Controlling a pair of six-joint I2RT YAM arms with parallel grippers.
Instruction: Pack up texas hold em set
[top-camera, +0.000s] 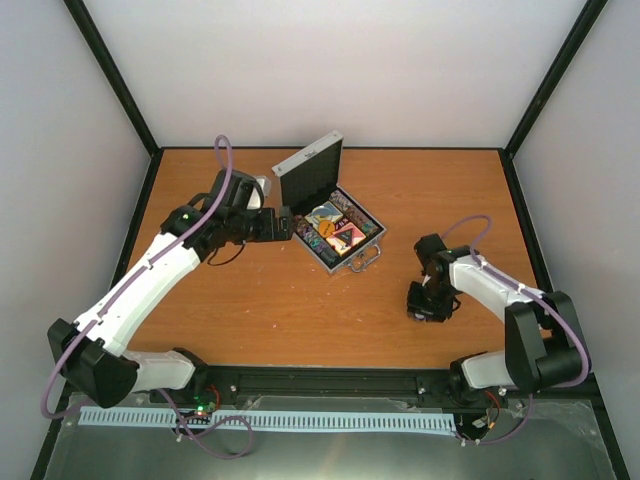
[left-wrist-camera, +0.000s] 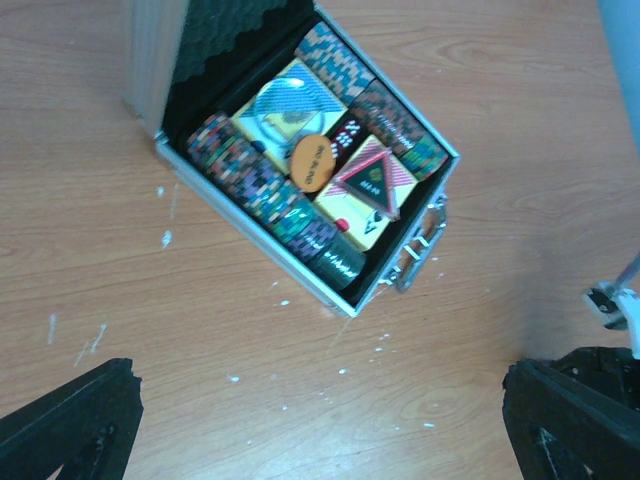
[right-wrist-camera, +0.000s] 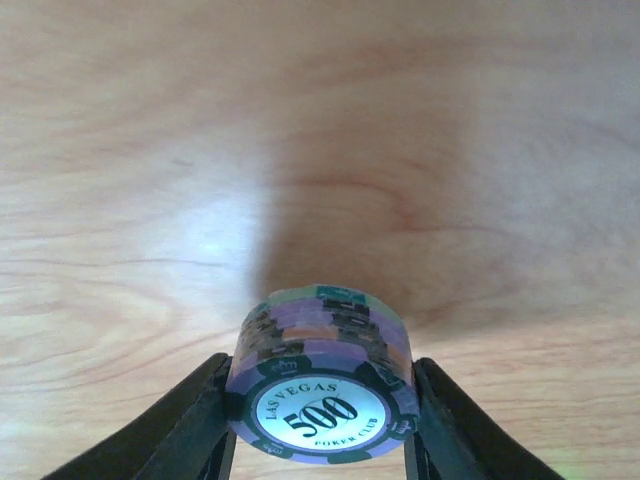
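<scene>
The small silver case (top-camera: 376, 228) stands open in the middle of the table, its lid (top-camera: 310, 170) upright. In the left wrist view the case (left-wrist-camera: 300, 275) holds rows of poker chips (left-wrist-camera: 262, 180), two card boxes (left-wrist-camera: 280, 108), an orange disc (left-wrist-camera: 313, 162) and a dark triangular token (left-wrist-camera: 368, 180). My left gripper (top-camera: 287, 225) hovers open at the case's left side, its fingers (left-wrist-camera: 70, 420) wide apart over bare wood. Down on the table to the right of the case, my right gripper (top-camera: 430, 305) is shut on a short stack of purple and green poker chips (right-wrist-camera: 320, 385), one finger (right-wrist-camera: 195, 420) pressed against each side.
The case's metal handle (top-camera: 365, 262) sticks out toward the front right. White specks (left-wrist-camera: 380, 345) dot the wood in front of the case. Black frame posts and white walls close the table on three sides.
</scene>
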